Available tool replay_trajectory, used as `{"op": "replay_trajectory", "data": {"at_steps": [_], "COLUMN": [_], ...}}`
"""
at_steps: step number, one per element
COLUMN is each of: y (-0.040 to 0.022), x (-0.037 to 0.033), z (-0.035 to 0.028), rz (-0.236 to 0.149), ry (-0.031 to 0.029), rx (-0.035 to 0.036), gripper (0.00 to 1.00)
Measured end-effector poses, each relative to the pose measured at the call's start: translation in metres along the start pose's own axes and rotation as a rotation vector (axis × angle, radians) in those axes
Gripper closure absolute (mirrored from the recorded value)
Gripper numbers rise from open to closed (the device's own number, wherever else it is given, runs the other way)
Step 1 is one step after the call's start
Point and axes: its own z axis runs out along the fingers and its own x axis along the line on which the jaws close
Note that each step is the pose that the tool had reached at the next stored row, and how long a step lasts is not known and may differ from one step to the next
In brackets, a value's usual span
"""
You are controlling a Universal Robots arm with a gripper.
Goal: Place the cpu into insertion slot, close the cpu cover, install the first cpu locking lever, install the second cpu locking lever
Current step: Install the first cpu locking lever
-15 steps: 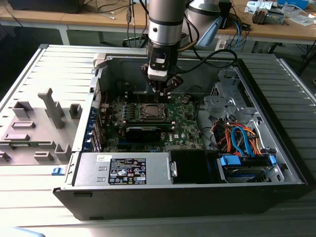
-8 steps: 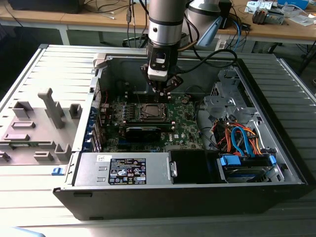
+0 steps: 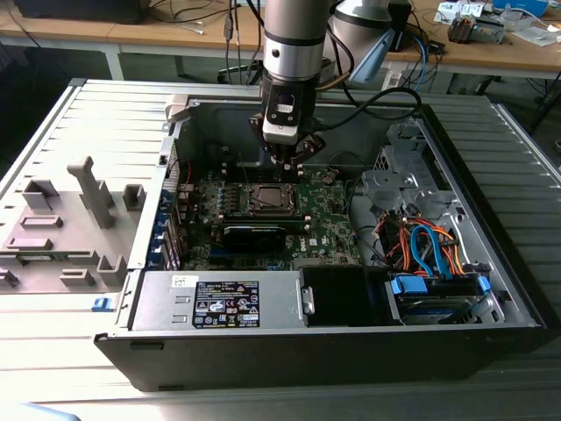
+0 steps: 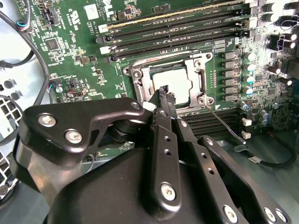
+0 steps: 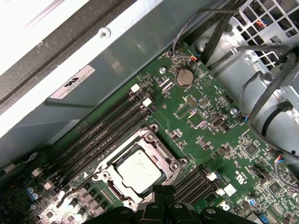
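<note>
cpu (image 5: 138, 171) sits in the insertion slot (image 5: 110, 188), cpu cover (image 5: 154, 144) down; gripper (image 4: 164, 93) clenched, empty, right beside it.

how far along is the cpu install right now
Done: the cpu sits in the insertion slot, and the cpu cover looks closed around it. In hand: the gripper is at the socket's edge, holding nothing visible. Left: a thin locking lever still sticks out beside the socket, seemingly unlatched.

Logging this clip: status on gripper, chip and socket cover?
Black gripper over socket edge, nothing visibly held. Silver-grey square cpu seated in slot. Silvery frame cover down around it. Nothing in the way.
</note>
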Motion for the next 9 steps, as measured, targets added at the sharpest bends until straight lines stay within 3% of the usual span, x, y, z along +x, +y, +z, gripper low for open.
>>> {"op": "replay_trajectory", "data": {"at_steps": [9], "y": [0.0000], "x": [0.0000], "z": [0.0000], "rz": [-0.007], "ry": [-0.0004], "rx": [-0.0003], "gripper": [0.89]}}
